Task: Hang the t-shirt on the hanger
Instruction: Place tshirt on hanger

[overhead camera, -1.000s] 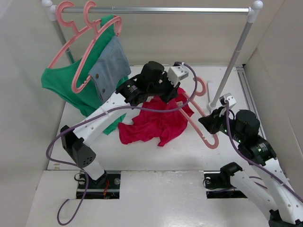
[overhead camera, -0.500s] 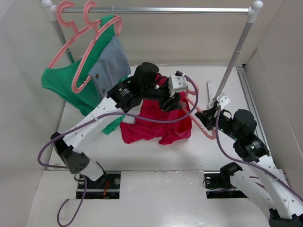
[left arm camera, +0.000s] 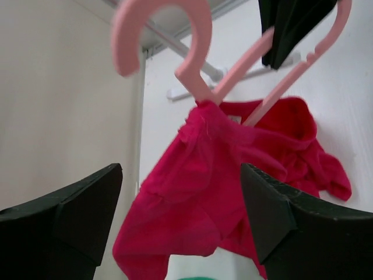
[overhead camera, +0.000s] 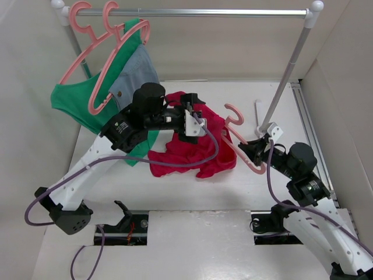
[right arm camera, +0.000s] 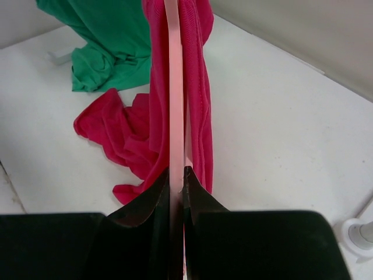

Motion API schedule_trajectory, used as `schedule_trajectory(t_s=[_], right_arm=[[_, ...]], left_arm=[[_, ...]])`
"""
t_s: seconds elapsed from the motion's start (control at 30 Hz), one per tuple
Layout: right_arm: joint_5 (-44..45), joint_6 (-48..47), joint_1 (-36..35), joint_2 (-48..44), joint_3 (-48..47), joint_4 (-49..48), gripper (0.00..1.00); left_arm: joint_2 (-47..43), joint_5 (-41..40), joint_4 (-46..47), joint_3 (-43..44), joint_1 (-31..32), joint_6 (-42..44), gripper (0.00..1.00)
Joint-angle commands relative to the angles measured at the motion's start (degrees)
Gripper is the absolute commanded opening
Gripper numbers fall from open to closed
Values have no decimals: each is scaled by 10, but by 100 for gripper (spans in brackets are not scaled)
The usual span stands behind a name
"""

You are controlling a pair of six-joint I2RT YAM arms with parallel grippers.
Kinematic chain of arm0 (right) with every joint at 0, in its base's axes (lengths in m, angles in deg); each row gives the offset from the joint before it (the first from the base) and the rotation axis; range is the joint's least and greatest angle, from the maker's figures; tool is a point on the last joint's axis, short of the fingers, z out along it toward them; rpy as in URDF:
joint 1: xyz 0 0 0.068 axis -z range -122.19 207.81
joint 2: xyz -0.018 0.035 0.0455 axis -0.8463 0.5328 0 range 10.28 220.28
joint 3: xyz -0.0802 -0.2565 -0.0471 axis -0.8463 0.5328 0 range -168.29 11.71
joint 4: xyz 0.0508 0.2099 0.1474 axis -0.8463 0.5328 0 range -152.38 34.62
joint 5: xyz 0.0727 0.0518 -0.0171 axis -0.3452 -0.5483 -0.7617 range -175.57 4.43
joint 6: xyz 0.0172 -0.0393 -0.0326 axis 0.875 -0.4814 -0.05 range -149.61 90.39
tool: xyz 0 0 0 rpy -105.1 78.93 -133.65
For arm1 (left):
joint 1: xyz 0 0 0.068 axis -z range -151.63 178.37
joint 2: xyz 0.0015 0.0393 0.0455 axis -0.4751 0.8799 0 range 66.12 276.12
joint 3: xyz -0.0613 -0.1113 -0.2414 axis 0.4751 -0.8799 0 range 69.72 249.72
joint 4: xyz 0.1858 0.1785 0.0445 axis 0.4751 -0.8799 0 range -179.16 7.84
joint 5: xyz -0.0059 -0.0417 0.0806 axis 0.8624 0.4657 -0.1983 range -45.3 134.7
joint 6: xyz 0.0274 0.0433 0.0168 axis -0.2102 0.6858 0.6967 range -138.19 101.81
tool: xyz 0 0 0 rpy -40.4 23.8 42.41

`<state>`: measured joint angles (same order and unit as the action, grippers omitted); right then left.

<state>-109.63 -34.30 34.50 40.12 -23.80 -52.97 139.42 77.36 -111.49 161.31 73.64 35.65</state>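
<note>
The crimson t-shirt (overhead camera: 195, 154) hangs bunched from the pink hanger (overhead camera: 234, 115) just below its hook, and its lower folds rest on the white table. My right gripper (overhead camera: 257, 153) is shut on the hanger's shoulder arm and holds it tilted up. In the right wrist view the hanger (right arm camera: 173, 87) runs straight out from my right gripper (right arm camera: 176, 175), with t-shirt (right arm camera: 198, 81) cloth on both sides. My left gripper (overhead camera: 192, 122) stands open over the shirt. In the left wrist view my left gripper (left arm camera: 180, 216) is empty, with the t-shirt (left arm camera: 210, 181) and the hanger (left arm camera: 192, 35) beyond it.
A metal rail (overhead camera: 192, 11) crosses the back, with its right post (overhead camera: 287, 73) behind the hanger. Two other pink hangers (overhead camera: 108, 55) at the rail's left end carry a green garment (overhead camera: 76, 105) and a grey-blue denim piece (overhead camera: 134, 79). White walls close in both sides.
My left gripper has opened, let go of the t-shirt and drawn back to the left. The shirt now hangs from the hanger. The right gripper has shifted slightly with the hanger.
</note>
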Motion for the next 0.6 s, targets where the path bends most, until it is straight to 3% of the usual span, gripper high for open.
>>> schedule_trajectory(t_s=[0.0, 0.33, 0.47, 0.5, 0.53, 0.57], right_arm=[[-40, 2, -1, 5, -17, -80, 0], [-92, -9, -1, 21, -46, -80, 0], [-97, -9, -1, 27, -52, -80, 0], [-97, -9, -1, 27, -52, -80, 0], [-88, -9, -1, 27, -52, -80, 0], [-88, -9, -1, 27, -52, -80, 0]], left_arm=[[-2, 3, 69, -69, -12, 74, 80], [108, 44, 8, -29, -25, 114, 83], [121, 37, -14, -29, -25, 127, 45], [121, 37, -20, -29, -25, 127, 32], [121, 37, -25, -29, -25, 127, 8], [121, 44, -25, -29, -25, 105, 0]])
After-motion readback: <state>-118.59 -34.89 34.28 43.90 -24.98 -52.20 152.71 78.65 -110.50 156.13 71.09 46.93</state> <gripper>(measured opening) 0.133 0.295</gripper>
